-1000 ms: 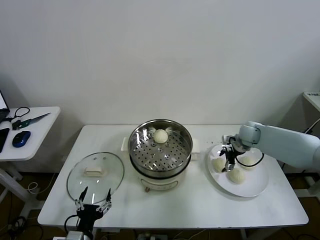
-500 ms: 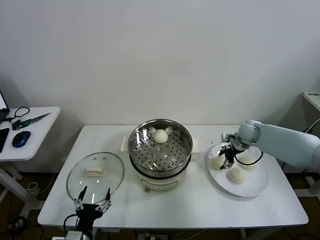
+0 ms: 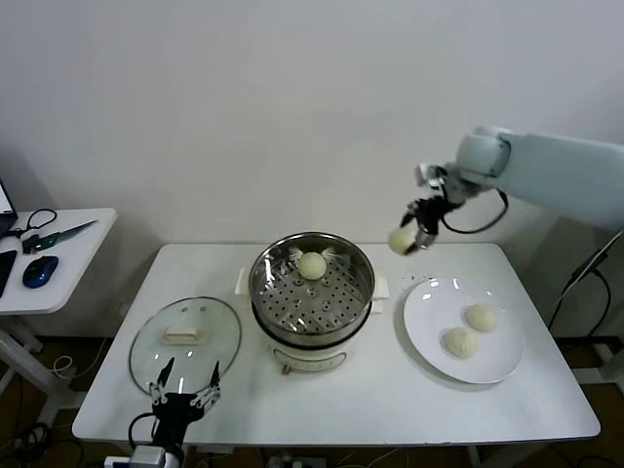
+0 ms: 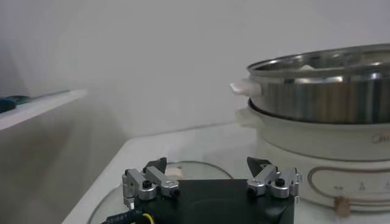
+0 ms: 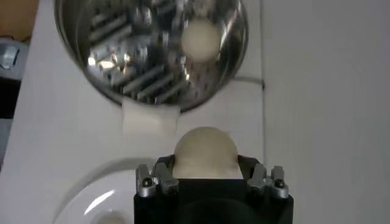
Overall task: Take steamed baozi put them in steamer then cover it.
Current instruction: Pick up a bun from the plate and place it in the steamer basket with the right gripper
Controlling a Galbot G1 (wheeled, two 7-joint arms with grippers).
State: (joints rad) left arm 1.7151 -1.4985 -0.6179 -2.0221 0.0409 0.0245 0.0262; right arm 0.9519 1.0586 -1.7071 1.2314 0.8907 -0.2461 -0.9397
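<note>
My right gripper (image 3: 411, 234) is shut on a cream-white baozi (image 3: 401, 240), held in the air to the right of the steamer (image 3: 313, 283); it also shows in the right wrist view (image 5: 205, 153). One baozi (image 3: 312, 265) lies at the back of the steel basket, seen too in the right wrist view (image 5: 202, 38). Two baozi (image 3: 482, 317) (image 3: 460, 342) lie on the white plate (image 3: 429, 297). The glass cover (image 3: 186, 333) with its white handle lies flat on the table, left of the steamer. My left gripper (image 3: 183, 395) is open at the table's front edge, just before the cover.
A side table (image 3: 58, 255) at the far left holds scissors (image 3: 51, 235) and a blue mouse (image 3: 41, 270). The steamer's white base (image 4: 323, 141) rises close in the left wrist view. The plate stands at the right of the white table (image 3: 390, 390).
My right gripper has closed on a baozi from the plate and lifted it up and leftward toward the steamer. Two baozi now lie on the plate. The left arm stays still.
</note>
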